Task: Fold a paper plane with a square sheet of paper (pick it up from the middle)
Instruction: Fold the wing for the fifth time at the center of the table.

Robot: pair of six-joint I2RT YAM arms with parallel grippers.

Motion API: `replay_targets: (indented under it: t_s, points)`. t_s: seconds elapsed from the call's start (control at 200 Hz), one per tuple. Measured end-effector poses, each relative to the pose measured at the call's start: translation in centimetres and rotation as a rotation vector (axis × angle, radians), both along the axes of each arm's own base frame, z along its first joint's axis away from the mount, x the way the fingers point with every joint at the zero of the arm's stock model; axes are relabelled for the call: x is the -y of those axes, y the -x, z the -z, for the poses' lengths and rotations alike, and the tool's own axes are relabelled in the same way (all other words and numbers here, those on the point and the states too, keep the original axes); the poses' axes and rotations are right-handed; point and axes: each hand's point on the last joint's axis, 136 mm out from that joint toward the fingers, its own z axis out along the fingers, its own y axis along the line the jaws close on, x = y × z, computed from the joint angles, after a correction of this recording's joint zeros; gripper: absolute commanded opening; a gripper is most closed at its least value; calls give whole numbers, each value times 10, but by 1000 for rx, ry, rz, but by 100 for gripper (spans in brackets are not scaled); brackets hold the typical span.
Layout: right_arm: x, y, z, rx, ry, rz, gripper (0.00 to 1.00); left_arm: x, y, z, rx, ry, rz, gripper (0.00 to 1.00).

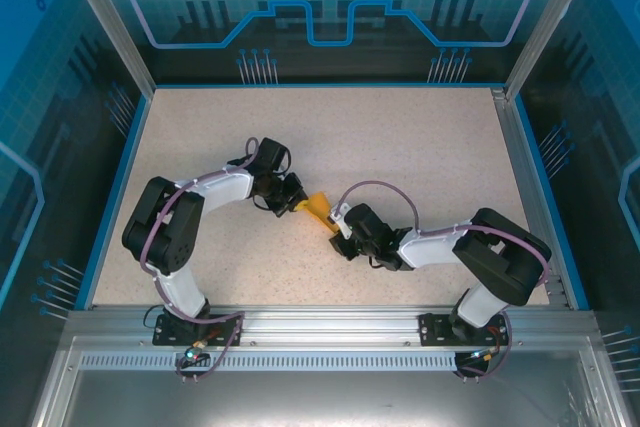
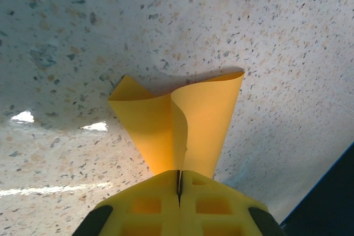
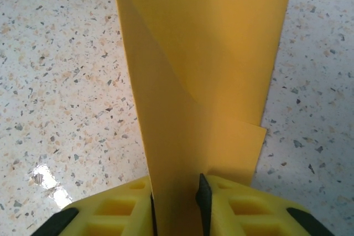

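One firm pinch on the sheet of paper (image 1: 318, 209), at the middle of the table (image 1: 420, 147): clamped from 9 o'clock by the left gripper (image 1: 295, 200), jaws pressed together on its gathered end. From the left wrist, fanning towards 12 o'clock in two curled orange-yellow flaps above the speckled top. Flanked at 4 o'clock by the right gripper (image 1: 341, 230), jaws parted a little, folded sheet running between the fingers (image 3: 235, 202), overlapping layers reaching up to 12 o'clock
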Motion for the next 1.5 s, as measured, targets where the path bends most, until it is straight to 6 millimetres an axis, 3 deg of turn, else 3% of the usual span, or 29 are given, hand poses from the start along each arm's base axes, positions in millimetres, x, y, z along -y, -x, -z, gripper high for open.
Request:
replay_targets:
  t_s: [0.42,0.72,0.93,1.07,1.195,1.295,1.345,1.496]
  points:
    - [-1,-3,-4,75,135,-66,32,-1,-10,-9,15,75,-6,0]
    - [-2,-8,-7,115,186,-85,20,0,-10,1,-16,91,-2,0]
    - [0,-9,-8,120,195,-82,7,0,-10,3,-18,90,0,0]
    - [-1,-8,-8,107,179,-72,2,-1,-10,3,-10,86,11,22]
    - [-4,-6,-7,58,128,-64,1,-4,-9,0,2,68,11,55]
    - [-6,-6,-7,8,73,-55,0,-12,-7,-13,37,34,4,58]
    - [-8,-5,-8,-16,42,-51,0,-17,-6,-22,67,11,-1,66]
    - [-13,-6,-12,-87,-54,-39,0,-30,-4,-50,145,-35,-33,65]
